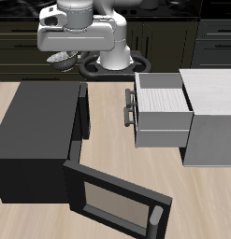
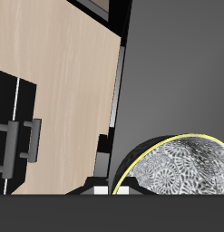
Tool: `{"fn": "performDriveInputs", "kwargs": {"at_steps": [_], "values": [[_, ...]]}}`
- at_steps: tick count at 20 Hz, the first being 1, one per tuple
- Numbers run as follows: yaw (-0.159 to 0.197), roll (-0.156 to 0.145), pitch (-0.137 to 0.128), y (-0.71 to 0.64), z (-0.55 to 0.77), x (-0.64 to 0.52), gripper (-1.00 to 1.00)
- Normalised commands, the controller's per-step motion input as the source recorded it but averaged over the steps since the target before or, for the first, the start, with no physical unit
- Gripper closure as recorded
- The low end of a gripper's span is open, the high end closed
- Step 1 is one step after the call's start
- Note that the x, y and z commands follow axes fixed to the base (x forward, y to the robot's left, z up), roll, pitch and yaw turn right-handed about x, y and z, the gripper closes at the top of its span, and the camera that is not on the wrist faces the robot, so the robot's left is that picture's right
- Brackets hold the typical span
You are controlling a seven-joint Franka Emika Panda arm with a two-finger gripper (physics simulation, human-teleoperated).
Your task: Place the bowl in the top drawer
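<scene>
Dark cabinet drawers (image 1: 215,37) line the back of the scene, behind a light wood table (image 1: 103,121) that carries one black microwave (image 1: 37,131) with its door (image 1: 117,201) swung open, and one grey cabinet (image 1: 210,117) whose top drawer (image 1: 164,117) is pulled out, white inside showing and dark bar handle (image 1: 129,110) facing the microwave.

One bowl (image 1: 61,61) hangs in the air under the arm, above the microwave's back edge and well apart from the drawer. In the wrist view the bowl (image 2: 177,168) sits right against the jaws, speckled inside showing, so the jaws appear closed on its rim, though the fingers themselves are hidden.

Judging by this, the drawer is open and the bowl lifted; carrying it across, lowering it into the drawer and letting go are left.
</scene>
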Motion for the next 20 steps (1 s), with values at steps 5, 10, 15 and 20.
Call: {"fn": "performDriveInputs", "kwargs": {"at_steps": [5,10,15,20], "values": [[0.095,0.016,-0.017,0.23,0.06,-0.27,1.0],[0.108,0.028,-0.049,0.3,0.09,-0.24,1.0],[0.157,0.013,-0.05,0.33,0.07,-0.21,1.0],[0.162,0.018,-0.042,0.3,0.04,-0.13,1.0]]}}
